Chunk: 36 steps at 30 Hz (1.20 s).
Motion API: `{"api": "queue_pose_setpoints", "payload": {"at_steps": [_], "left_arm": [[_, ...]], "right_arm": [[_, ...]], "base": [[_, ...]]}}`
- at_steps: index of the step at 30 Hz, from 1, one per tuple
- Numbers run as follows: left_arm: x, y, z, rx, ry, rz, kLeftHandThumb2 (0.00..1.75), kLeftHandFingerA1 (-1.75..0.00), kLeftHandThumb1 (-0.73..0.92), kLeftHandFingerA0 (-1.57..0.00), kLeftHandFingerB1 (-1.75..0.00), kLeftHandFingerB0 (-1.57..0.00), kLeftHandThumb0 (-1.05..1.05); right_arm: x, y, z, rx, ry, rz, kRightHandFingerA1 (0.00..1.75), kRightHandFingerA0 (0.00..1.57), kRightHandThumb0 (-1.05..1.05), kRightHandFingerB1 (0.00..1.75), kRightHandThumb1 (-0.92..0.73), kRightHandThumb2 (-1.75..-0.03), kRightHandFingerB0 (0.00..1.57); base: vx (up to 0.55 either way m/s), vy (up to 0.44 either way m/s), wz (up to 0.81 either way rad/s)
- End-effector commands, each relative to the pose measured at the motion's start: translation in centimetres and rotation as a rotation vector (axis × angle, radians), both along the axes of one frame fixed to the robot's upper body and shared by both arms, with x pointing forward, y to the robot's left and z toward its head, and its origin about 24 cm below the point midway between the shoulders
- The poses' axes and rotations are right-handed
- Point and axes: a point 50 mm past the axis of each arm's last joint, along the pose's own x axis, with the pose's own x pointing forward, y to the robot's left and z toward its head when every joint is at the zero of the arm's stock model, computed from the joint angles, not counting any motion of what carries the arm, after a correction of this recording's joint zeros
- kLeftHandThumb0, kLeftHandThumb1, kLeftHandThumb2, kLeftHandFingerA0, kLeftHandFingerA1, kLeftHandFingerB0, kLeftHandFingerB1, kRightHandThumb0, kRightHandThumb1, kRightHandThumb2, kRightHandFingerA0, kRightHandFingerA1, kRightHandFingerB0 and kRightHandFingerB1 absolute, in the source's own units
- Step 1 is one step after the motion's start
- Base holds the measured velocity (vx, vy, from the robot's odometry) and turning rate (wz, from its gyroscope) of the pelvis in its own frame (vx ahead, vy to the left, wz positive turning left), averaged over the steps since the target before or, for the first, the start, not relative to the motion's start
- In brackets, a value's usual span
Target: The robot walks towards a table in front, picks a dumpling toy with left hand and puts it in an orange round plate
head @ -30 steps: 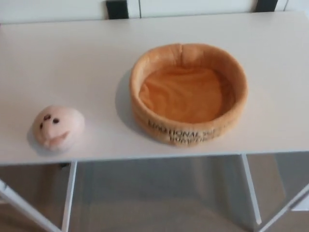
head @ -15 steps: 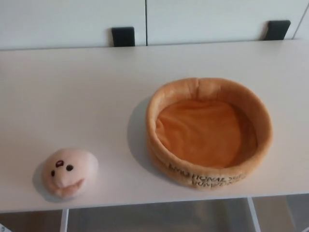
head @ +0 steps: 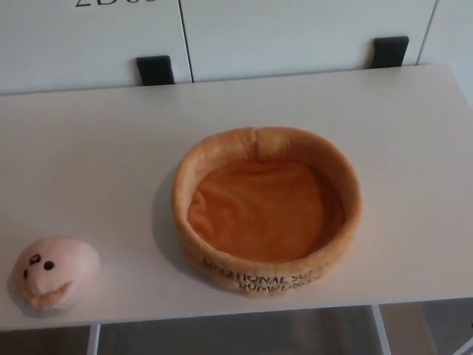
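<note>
Camera shifted — dumpling toy [head: 55,272] apparently unmoved, left of orange plate [head: 267,208] — no hand visible.

Pink dumpling toy [head: 55,272] left of empty orange plush plate [head: 267,207], apart

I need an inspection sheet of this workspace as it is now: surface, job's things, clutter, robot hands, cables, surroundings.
Surface: white rectangular table, bare apart from two items.
Job's things: pale pink plush dumpling toy with a stitched face at the near left edge; round orange plush plate with a raised rim at centre, empty, apart from the toy.
Clutter: nothing seen.
Robot hands: neither in view.
Cables: nothing seen.
Surroundings: white cabinet fronts behind the table, two black blocks at the far edge.
</note>
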Motion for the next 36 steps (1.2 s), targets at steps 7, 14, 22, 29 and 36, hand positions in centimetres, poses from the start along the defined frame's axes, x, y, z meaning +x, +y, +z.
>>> {"api": "queue_pose_setpoints", "payload": {"at_steps": [7, 14, 22, 29, 36], "left_arm": [[3.9, -0.3, 4.5, 0.295, -0.175, -0.625, 0.53, -0.53, 0.45, -0.70, -0.43, -0.54, 0.01], [2.4, -2.7, 9.9, 0.238, -0.270, -0.808, 0.52, -0.52, 0.43, -0.68, -0.43, -0.53, -0.02], [0.3, -3.7, 15.8, 0.343, -0.442, -0.897, 0.51, -0.50, 0.39, -0.67, -0.43, -0.56, -0.13], [0.2, -4.6, 27.3, 0.588, -0.841, -0.852, 0.50, -0.51, 0.35, -0.65, -0.45, -0.59, -0.20], [1.7, -4.8, 35.7, 0.815, -1.205, -0.826, 0.50, -0.47, 0.34, -0.51, -0.39, -0.54, -0.37]], "right_arm": [[-0.3, -0.1, 0.0, -0.005, -0.002, -0.010, 0.67, 0.48, 0.17, 0.54, -0.45, -0.87, 0.27], [-0.8, -0.1, -0.1, 0.004, 0.006, -0.033, 0.67, 0.49, 0.19, 0.53, -0.47, -0.88, 0.26], [-0.8, -0.1, -0.1, 0.007, -0.002, -0.051, 0.66, 0.48, 0.19, 0.54, -0.46, -0.88, 0.29], [-1.2, -0.3, -0.1, 0.003, 0.011, -0.057, 0.69, 0.53, 0.17, 0.53, -0.46, -0.87, 0.27], [-1.4, -0.2, -0.1, -0.005, 0.018, -0.041, 0.69, 0.53, 0.16, 0.53, -0.46, -0.86, 0.27]], "base": [[0.03, 0.177, 0.14], [0.01, 0.048, 0.05], [0.00, 0.000, 0.00], [0.00, 0.000, 0.00], [0.00, 0.000, 0.00]]}}
